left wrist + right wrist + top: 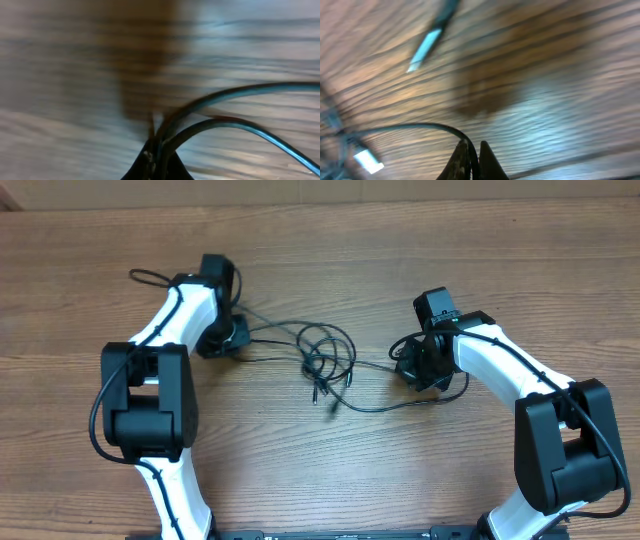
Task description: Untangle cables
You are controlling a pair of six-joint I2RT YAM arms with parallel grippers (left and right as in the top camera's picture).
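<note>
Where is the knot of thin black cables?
Overhead, the thin black cables bunch in the middle of the wooden table, between the left tool and right tool.

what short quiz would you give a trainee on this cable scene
1. True or false: the left tool and the right tool are both shut on the cables.
2. The cables' knot lies: A between the two tools, B left of both tools, C right of both tools.
3. In the left wrist view, how many strands leave the tool?
Key: 1 true; 2 A; 3 two.
</note>
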